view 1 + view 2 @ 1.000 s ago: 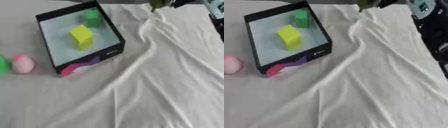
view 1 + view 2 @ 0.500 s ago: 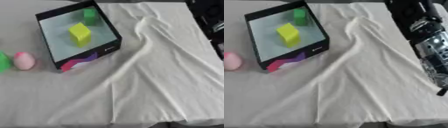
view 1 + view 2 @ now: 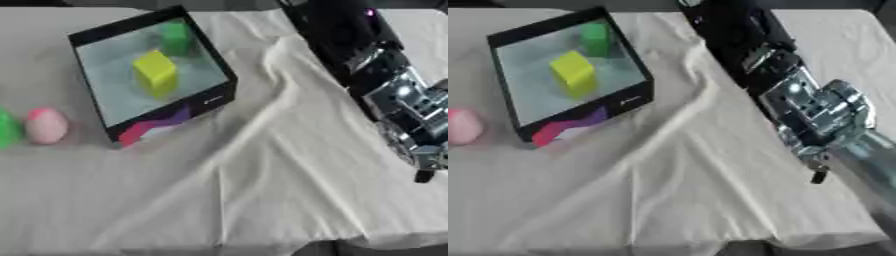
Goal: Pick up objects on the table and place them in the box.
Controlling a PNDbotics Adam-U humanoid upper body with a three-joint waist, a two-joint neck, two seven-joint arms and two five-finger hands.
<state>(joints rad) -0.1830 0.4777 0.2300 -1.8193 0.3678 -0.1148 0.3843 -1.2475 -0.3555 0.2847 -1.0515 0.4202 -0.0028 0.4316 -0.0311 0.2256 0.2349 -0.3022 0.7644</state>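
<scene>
Right hand (image 3: pixel 820 125): my arm comes in from the right and reaches out past the top edge; finger state I cannot tell, olive-green object held, out of view.
White cloth (image 3: pixel 262 165): wrinkled, covering my table.
Box (image 3: pixel 223 75): black-walled, upper left; small white marking on its front wall, unreadable.
Yellow block (image 3: pixel 156 72): inside box.
Green block (image 3: pixel 175 37): inside box, far end.
Pink egg (image 3: pixel 45 125): on cloth, left of box.
Green object (image 3: pixel 7 129): at left edge, beside egg.
</scene>
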